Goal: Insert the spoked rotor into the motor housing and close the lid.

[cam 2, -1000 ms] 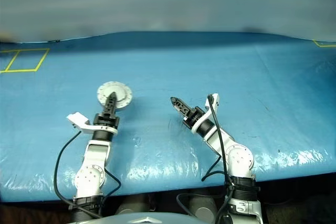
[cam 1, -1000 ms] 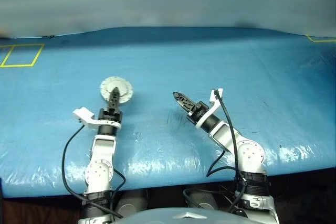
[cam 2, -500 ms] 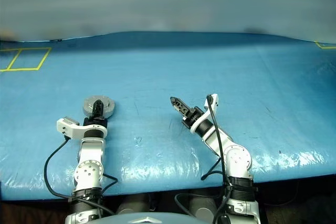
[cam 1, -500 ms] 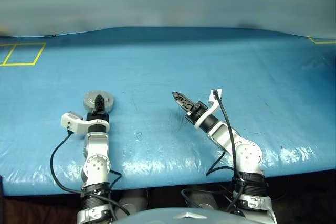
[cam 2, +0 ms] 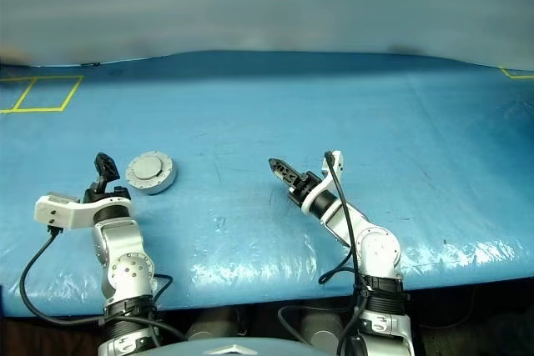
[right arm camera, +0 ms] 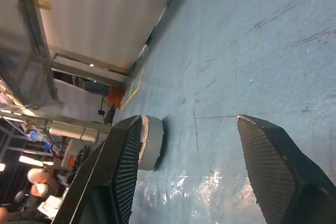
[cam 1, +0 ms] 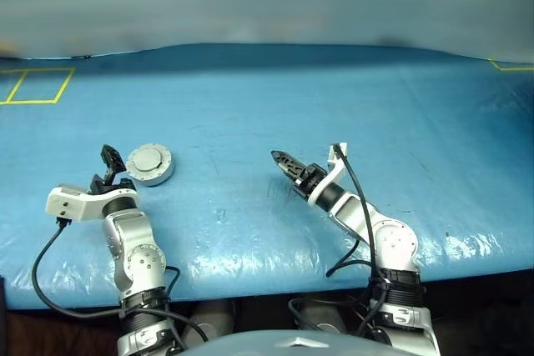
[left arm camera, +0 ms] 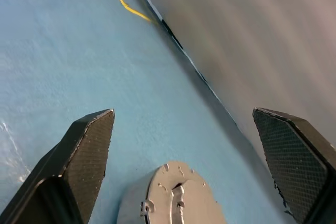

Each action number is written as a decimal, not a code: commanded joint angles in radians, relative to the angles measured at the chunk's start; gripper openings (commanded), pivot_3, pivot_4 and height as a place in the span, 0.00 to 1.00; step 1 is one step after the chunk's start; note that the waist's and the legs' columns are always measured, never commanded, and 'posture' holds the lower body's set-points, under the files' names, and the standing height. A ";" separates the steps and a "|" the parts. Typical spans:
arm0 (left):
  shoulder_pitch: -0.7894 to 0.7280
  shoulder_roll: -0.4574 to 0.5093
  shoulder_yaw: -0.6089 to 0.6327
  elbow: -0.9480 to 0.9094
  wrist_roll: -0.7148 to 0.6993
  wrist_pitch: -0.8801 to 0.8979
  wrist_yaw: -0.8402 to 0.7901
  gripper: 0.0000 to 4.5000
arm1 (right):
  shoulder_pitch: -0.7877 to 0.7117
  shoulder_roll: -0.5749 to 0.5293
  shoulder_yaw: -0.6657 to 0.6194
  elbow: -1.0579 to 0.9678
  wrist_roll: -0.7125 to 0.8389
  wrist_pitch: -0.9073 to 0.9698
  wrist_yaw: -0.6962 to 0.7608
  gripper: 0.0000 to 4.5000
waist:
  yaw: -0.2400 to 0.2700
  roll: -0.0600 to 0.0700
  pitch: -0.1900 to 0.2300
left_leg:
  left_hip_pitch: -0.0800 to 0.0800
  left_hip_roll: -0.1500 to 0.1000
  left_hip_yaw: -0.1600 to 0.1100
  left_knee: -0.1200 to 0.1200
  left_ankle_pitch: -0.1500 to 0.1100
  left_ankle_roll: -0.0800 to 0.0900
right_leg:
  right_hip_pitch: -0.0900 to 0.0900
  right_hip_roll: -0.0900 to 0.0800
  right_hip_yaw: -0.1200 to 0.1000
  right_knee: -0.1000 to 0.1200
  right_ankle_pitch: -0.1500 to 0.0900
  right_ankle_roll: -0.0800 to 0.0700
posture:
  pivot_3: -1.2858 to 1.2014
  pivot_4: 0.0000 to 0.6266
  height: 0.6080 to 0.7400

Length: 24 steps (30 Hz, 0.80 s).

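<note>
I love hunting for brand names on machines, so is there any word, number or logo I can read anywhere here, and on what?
None can be read.
The closed lid on the motor housing is plain grey, with no lettering.
The blue table cover bears yellow taped outlines, which are lines, not letters.
The left claw and right claw show textured black pads, no label.
</note>
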State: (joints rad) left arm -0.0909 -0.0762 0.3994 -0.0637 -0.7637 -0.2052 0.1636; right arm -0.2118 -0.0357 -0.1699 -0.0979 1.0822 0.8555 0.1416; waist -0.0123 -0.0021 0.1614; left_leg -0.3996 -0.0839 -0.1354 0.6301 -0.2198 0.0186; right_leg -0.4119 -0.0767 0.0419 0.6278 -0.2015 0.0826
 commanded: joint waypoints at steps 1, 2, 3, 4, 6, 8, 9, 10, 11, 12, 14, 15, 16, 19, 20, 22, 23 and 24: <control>0.009 0.003 -0.053 -0.096 0.042 -0.046 -0.136 0.99 | 0.009 -0.029 0.049 -0.093 -0.127 -0.157 0.142 0.68 | -0.001 0.000 0.000 | 0.000 0.000 0.000 0.000 0.000 0.000 | 0.000 0.000 0.000 0.000 0.000 0.000 | 0.52 0.24 1.00; 0.016 0.014 -0.077 -0.113 0.046 -0.047 -0.190 0.99 | 0.014 -0.054 0.077 -0.111 -0.199 -0.228 0.192 0.68 | -0.001 0.000 0.000 | 0.000 0.000 0.001 0.000 0.000 0.000 | 0.000 0.000 0.000 0.000 0.000 0.001 | 0.52 0.24 1.00; 0.020 0.021 -0.096 -0.130 0.057 -0.060 -0.235 0.99 | 0.023 -0.078 0.099 -0.124 -0.252 -0.278 0.234 0.68 | -0.002 0.000 0.000 | 0.000 0.000 0.003 0.000 0.000 0.000 | 0.000 0.000 0.000 0.000 0.000 0.001 | 0.52 0.24 1.00; 0.022 0.023 -0.110 -0.152 0.042 -0.062 -0.278 0.99 | 0.030 -0.104 0.115 -0.131 -0.292 -0.306 0.261 0.68 | -0.002 0.000 0.000 | 0.000 0.000 0.003 0.000 0.000 0.000 | 0.000 0.000 0.000 0.000 0.000 0.001 | 0.52 0.24 1.00; 0.038 0.046 -0.164 -0.218 -0.039 0.000 -0.397 0.99 | 0.036 -0.157 0.135 -0.124 -0.376 -0.370 0.299 0.68 | -0.003 0.000 0.000 | 0.000 0.000 0.003 0.001 0.000 0.000 | 0.000 0.000 0.000 0.000 0.001 0.001 | 0.52 0.24 1.00; 0.066 0.102 -0.233 -0.260 -0.066 0.093 -0.495 0.99 | 0.035 -0.201 0.142 -0.104 -0.420 -0.401 0.346 0.68 | -0.007 0.000 0.000 | 0.000 0.000 0.004 0.001 0.000 -0.001 | 0.000 0.000 0.000 0.000 0.000 0.001 | 0.52 0.24 1.00; 0.082 0.161 -0.293 -0.265 0.006 0.133 -0.537 0.99 | 0.032 -0.222 0.132 -0.089 -0.427 -0.391 0.349 0.68 | -0.009 0.000 0.000 | 0.000 0.001 0.004 0.001 0.000 -0.001 | 0.000 0.001 0.000 0.000 0.000 0.001 | 0.52 0.24 1.00; 0.094 0.233 -0.362 -0.261 0.103 0.179 -0.569 0.99 | 0.030 -0.263 0.146 -0.078 -0.483 -0.406 0.355 0.68 | -0.010 0.000 0.000 | 0.001 0.001 0.004 0.000 0.000 -0.001 | 0.001 0.001 0.001 0.000 0.000 0.001 | 0.52 0.24 1.00; 0.102 0.283 -0.409 -0.258 0.170 0.210 -0.588 0.99 | 0.028 -0.291 0.157 -0.071 -0.526 -0.419 0.358 0.68 | -0.011 0.001 -0.001 | 0.003 0.002 0.004 0.000 0.000 -0.001 | 0.002 0.002 0.001 0.001 0.000 0.000 | 0.52 0.24 1.00; 0.105 0.328 -0.450 -0.253 0.224 0.238 -0.601 0.99 | 0.029 -0.324 0.180 -0.065 -0.580 -0.446 0.370 0.68 | -0.011 0.001 -0.001 | 0.004 0.002 0.006 0.000 0.000 -0.001 | 0.003 0.003 0.001 0.001 -0.002 -0.002 | 0.52 0.24 1.00; 0.100 0.400 -0.519 -0.232 0.322 0.273 -0.627 0.99 | 0.030 -0.390 0.237 -0.046 -0.701 -0.494 0.385 0.68 | -0.015 0.001 0.000 | 0.004 0.003 0.007 0.000 0.001 -0.001 | 0.002 0.004 0.003 0.001 -0.003 -0.001 | 0.52 0.24 1.00; 0.092 0.436 -0.562 -0.213 0.387 0.285 -0.646 0.99 | 0.029 -0.419 0.258 -0.030 -0.750 -0.520 0.395 0.68 | -0.016 0.001 0.000 | 0.004 0.005 0.007 0.000 0.001 -0.001 | 0.001 0.005 0.004 0.001 -0.003 -0.001 | 0.52 0.24 1.00; 0.086 0.459 -0.593 -0.197 0.437 0.291 -0.659 0.99 | 0.028 -0.434 0.268 -0.015 -0.780 -0.540 0.401 0.68 | -0.016 0.001 0.000 | 0.004 0.005 0.009 0.000 0.001 -0.001 | 0.001 0.005 0.004 0.001 -0.003 -0.001 | 0.52 0.24 1.00; 0.069 0.495 -0.657 -0.150 0.537 0.289 -0.689 1.00 | 0.024 -0.440 0.260 0.015 -0.808 -0.570 0.407 0.76 | -0.015 0.001 0.000 | 0.005 0.008 0.009 -0.001 0.001 -0.002 | 0.001 0.007 0.005 0.001 -0.002 -0.002 | 0.52 0.24 1.00; 0.064 0.502 -0.677 -0.127 0.577 0.282 -0.693 1.00 | 0.024 -0.436 0.249 0.018 -0.810 -0.571 0.405 0.80 | -0.014 0.001 0.000 | 0.005 0.008 0.009 -0.001 0.001 -0.002 | 0.000 0.007 0.005 0.001 -0.002 -0.002 | 0.52 0.24 1.00; 0.059 0.493 -0.685 -0.097 0.625 0.264 -0.677 1.00 | 0.024 -0.430 0.234 0.019 -0.819 -0.578 0.395 0.95 | -0.012 0.001 0.000 | 0.005 0.008 0.007 -0.001 0.001 -0.002 | 0.000 0.007 0.005 0.001 -0.002 -0.002 | 0.52 0.24 1.00; 0.058 0.485 -0.682 -0.091 0.633 0.259 -0.672 1.00 | 0.025 -0.425 0.225 0.019 -0.822 -0.578 0.384 0.99 | -0.011 0.001 0.000 | 0.005 0.007 0.007 -0.001 0.001 -0.002 | 0.000 0.006 0.006 0.001 -0.002 -0.002 | 0.52 0.24 1.00; 0.057 0.480 -0.681 -0.087 0.629 0.260 -0.684 1.00 | 0.026 -0.421 0.218 0.015 -0.810 -0.571 0.390 0.99 | -0.010 0.001 0.000 | 0.004 0.007 0.007 -0.001 0.001 -0.002 | 0.000 0.006 0.006 0.001 -0.001 -0.001 | 0.52 0.24 1.00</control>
State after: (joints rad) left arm -0.0208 0.4112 -0.2847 -0.1389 -0.1487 0.0796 -0.5187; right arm -0.1748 -0.4622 0.0840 -0.0564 0.2633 0.3038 0.5359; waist -0.0219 -0.0015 0.1611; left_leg -0.3958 -0.0768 -0.1287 0.6295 -0.2187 0.0167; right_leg -0.4124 -0.0709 0.0482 0.6284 -0.2026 0.0815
